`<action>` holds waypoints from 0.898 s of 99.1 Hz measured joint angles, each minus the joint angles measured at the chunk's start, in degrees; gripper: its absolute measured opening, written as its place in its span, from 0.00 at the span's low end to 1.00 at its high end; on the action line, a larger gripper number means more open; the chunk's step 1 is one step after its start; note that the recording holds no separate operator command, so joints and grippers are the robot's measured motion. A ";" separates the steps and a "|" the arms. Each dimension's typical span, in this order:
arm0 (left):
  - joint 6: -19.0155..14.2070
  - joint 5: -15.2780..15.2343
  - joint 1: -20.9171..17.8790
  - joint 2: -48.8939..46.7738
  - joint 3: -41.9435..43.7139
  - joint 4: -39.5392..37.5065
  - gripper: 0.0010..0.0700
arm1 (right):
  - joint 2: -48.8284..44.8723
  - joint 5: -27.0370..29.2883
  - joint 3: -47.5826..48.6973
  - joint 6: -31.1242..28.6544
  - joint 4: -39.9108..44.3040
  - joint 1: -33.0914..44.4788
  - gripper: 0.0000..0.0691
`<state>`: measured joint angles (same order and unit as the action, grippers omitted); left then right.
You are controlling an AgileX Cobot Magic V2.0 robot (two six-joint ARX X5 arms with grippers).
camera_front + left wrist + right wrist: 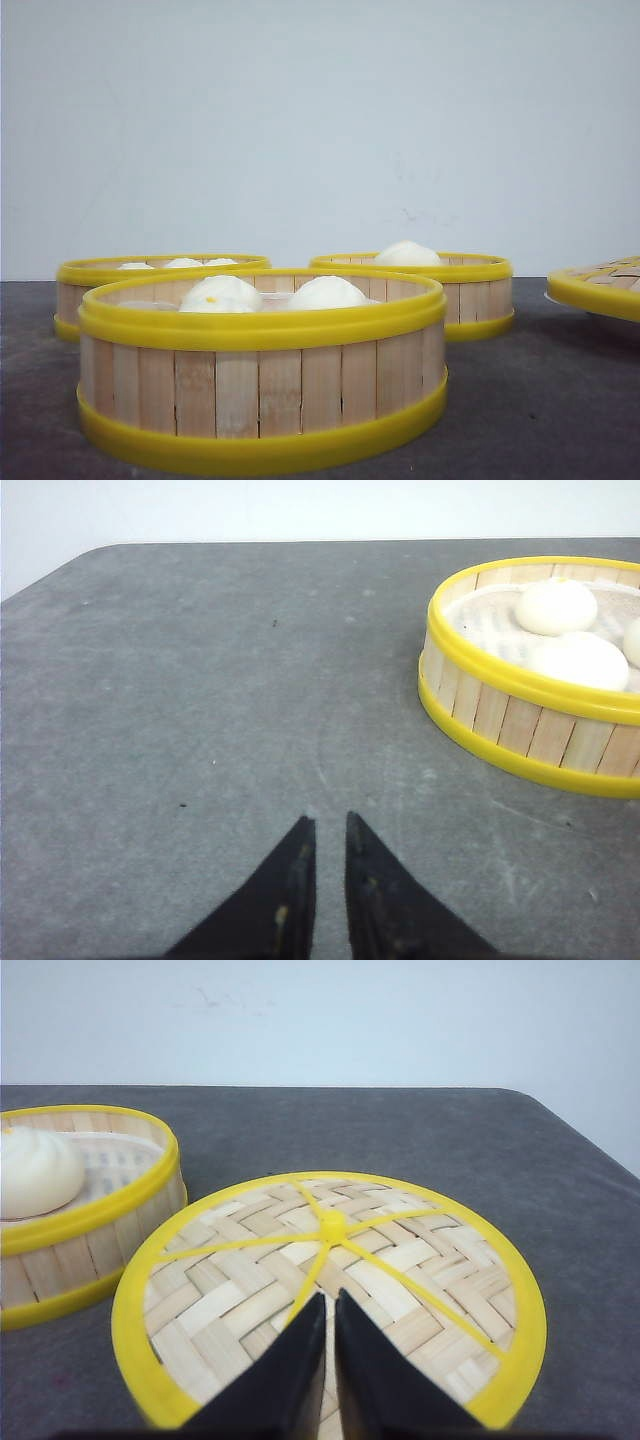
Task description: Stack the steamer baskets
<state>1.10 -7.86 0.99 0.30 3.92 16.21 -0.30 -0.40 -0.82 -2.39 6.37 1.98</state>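
- nothing's stacked yet — all three steamer baskets sit separately on the grey table [560,400]; so the job in hand is picking the first basket to lift
- doing it well, I'd say: spread the fingers first, since both grippers are pressed nearly shut right now; then catch a basket by its yellow rim and wall, not through the middle where the buns are; keep it level on the way over and line the rims up before letting go
- left gripper [325,825] hangs over bare table, tips almost touching, holding nothing; the basket in its view [540,670] is off to one side, near but apart
- right gripper [330,1305] is also closed with just a thin gap, hovering over the woven lid [330,1290]; can't tell if it touches the weave
- near basket [262,365] holds three white buns [270,293], one with a yellow dot
- back left basket [160,285] shows three bun tops over its rim
- back right basket [425,290] shows one bun — maybe more hidden behind the rim, hard to say from this low angle
- lid sits just beside that basket, seemingly on a white plate [600,318] at the right edge
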 joint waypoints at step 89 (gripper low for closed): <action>-12.26 2.16 0.00 0.00 -0.90 -3.63 0.03 | 0.00 -4.57 0.00 -15.58 -0.31 -0.02 0.02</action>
<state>-11.16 -5.69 0.99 0.30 3.03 12.58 -0.30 -4.97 -0.82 -17.98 6.07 1.96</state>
